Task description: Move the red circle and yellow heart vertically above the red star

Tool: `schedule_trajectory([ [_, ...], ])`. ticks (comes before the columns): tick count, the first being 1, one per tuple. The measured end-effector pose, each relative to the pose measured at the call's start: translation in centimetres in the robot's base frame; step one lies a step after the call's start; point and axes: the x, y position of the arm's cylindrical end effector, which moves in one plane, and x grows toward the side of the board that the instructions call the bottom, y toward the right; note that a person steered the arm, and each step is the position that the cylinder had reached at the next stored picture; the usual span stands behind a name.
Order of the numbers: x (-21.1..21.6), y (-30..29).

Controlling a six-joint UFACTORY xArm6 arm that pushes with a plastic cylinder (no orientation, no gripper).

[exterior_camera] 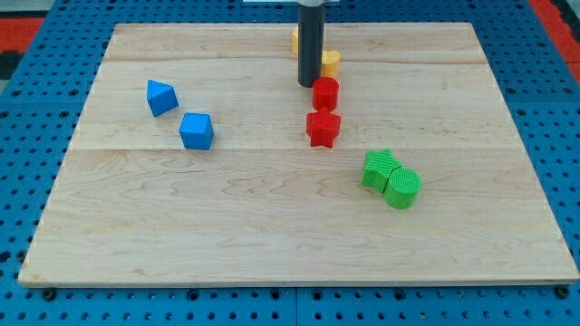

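Note:
The red star [323, 128] lies right of the board's middle. The red circle [325, 93] stands just above it in the view, almost touching. The yellow heart [332, 63] lies above the red circle, partly hidden by the dark rod. My tip [309, 85] rests on the board just left of the red circle and below-left of the yellow heart. Another yellow block [295, 37] peeks out left of the rod near the view's top; its shape is hidden.
A blue block with a pointed top [161, 97] and a blue cube [197, 131] lie at the view's left. A green star-like block [381, 168] and a green cylinder [402, 188] touch each other at the lower right. The wooden board [272, 235] sits on a blue pegboard.

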Motion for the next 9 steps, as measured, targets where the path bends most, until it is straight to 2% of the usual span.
schedule_trajectory([
  [1, 0.1, 0.3],
  [2, 1.1, 6.2],
  [3, 2.9, 10.9],
  [4, 7.1, 10.2],
  [5, 5.7, 7.3],
  [6, 2.1, 4.5],
  [7, 2.8, 8.3],
  [8, -1.0, 9.9],
  [9, -3.2, 8.8],
])
